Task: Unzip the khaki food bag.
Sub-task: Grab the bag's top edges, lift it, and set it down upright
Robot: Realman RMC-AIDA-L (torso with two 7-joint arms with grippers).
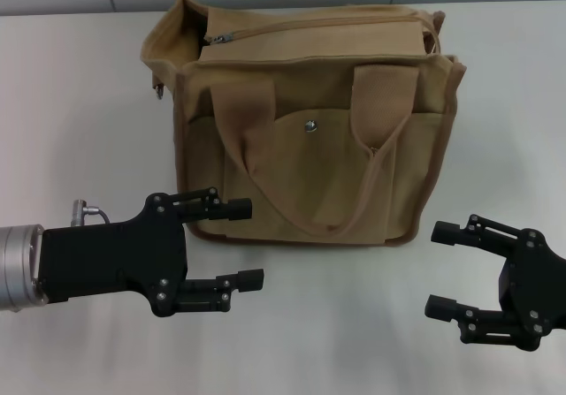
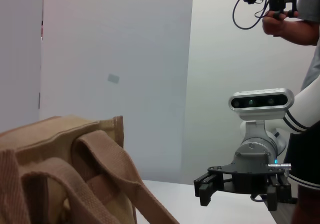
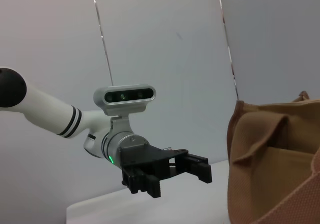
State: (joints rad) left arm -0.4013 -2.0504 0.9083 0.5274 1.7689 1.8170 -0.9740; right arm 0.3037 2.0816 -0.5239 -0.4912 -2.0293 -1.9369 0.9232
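Observation:
The khaki food bag [image 1: 309, 121] stands upright on the white table, front pocket with silver snap [image 1: 310, 126] facing me, both loop handles hanging down the front. Its top zipper runs along the top, with the metal pull [image 1: 219, 38] at the left end. My left gripper [image 1: 243, 243] is open and empty, low in front of the bag's left bottom corner. My right gripper [image 1: 439, 269] is open and empty, in front of the bag's right bottom corner. The bag also shows in the left wrist view [image 2: 55, 169] and the right wrist view [image 3: 275, 164].
The white table [image 1: 80, 103] stretches around the bag. A grey wall runs behind it. The left wrist view shows my right gripper [image 2: 240, 194] and a person [image 2: 305, 83] holding a device. The right wrist view shows my left gripper [image 3: 170, 176].

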